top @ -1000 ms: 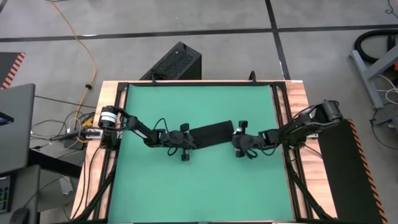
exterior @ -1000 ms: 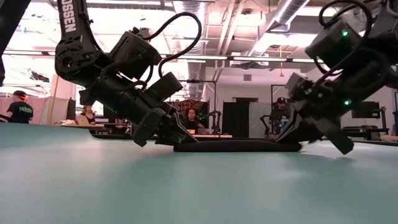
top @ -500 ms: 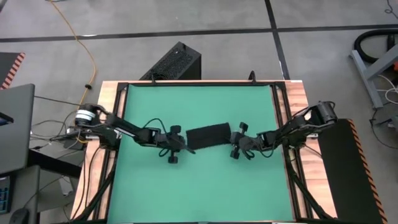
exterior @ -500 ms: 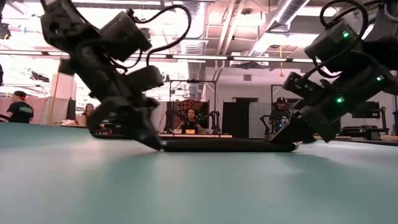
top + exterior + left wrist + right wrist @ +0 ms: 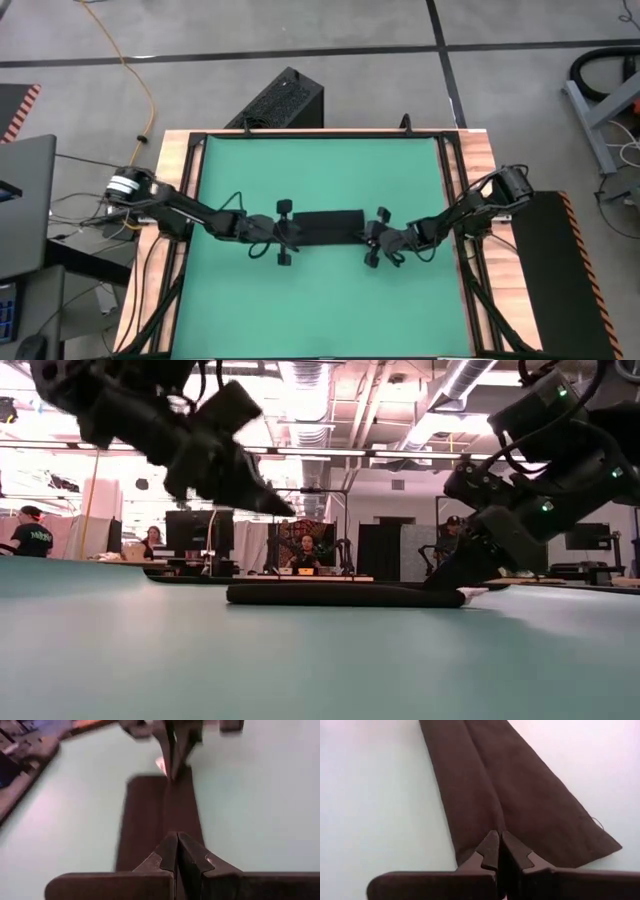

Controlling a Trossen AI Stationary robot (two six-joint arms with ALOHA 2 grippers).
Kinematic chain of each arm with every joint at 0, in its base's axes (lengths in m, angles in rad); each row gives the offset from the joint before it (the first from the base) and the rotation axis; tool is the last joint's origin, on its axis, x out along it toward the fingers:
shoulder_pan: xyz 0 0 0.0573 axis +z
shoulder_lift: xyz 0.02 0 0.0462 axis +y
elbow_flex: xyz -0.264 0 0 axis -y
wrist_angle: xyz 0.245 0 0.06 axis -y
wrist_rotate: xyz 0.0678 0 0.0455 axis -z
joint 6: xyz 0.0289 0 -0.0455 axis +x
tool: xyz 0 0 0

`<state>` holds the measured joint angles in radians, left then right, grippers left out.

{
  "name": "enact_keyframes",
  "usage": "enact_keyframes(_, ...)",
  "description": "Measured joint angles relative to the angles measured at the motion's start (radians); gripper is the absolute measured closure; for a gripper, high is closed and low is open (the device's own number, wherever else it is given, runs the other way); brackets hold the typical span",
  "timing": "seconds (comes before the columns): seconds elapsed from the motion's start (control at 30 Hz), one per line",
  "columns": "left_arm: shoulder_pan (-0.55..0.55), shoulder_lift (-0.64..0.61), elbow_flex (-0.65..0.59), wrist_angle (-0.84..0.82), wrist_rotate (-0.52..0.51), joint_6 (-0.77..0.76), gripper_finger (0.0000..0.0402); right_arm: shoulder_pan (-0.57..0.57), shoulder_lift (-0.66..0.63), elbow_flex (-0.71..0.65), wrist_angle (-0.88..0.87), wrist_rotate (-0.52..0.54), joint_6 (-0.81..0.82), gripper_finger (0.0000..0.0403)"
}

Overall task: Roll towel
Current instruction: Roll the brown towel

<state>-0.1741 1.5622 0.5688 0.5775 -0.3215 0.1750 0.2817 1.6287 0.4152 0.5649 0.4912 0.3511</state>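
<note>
The black towel (image 5: 330, 226) lies flat at the middle of the green table (image 5: 320, 170) as a narrow folded strip running left to right; it also shows in the low view (image 5: 340, 595). A seam runs along its length (image 5: 485, 785). Its white tag (image 5: 160, 765) is at the right end. My left gripper (image 5: 288, 510) is shut and empty, raised above the towel's left end (image 5: 150, 820). My right gripper (image 5: 452, 580) is shut and down at the towel's right end. My right gripper rests its shut fingertips (image 5: 498, 842) on the towel's right end (image 5: 485, 827), at the seam between the two folds. The fingers slant down from the table's right, along the strip. The towel lies flat on the table. I cannot tell whether any cloth is between the fingers.
A hard black ribbed box (image 5: 282, 100) stands on the floor beyond the table's far edge. Wooden rails (image 5: 480, 170) frame the green mat. People sit in the room behind the table in the low view (image 5: 305, 555).
My left gripper has lifted off the towel's left end, staying shut. My right gripper has gone a little toward the near edge and the left, staying low at the right end. The towel has turned from slanted to square with the table and has stayed about as wide.
</note>
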Motion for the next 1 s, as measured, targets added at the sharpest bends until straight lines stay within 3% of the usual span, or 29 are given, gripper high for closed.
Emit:
enact_keyframes(0.23, 0.0, 0.227, -0.003, 0.291, -0.024, 0.004, 0.0401, -0.002, 0.0, 0.025, 0.001, 0.02, 0.019, 0.0377)
enact_keyframes(0.43, 0.002, 0.336, -0.003, 0.346, -0.032, -0.022, 0.0401, -0.002, -0.001, 0.027, -0.042, 0.038, 0.061, 0.0377)
enact_keyframes(0.67, 0.014, 0.366, -0.001, 0.318, -0.043, -0.048, 0.0401, -0.002, -0.003, 0.027, -0.055, 0.086, 0.075, 0.0371)
enact_keyframes(0.83, 0.024, 0.367, -0.001, 0.256, -0.041, -0.065, 0.0401, 0.015, -0.032, 0.028, -0.061, 0.192, -0.001, 0.0328)
enact_keyframes(1.0, 0.033, 0.367, -0.001, 0.229, 0.001, -0.091, 0.0401, 0.015, -0.095, 0.028, -0.077, 0.195, -0.112, 0.0257)
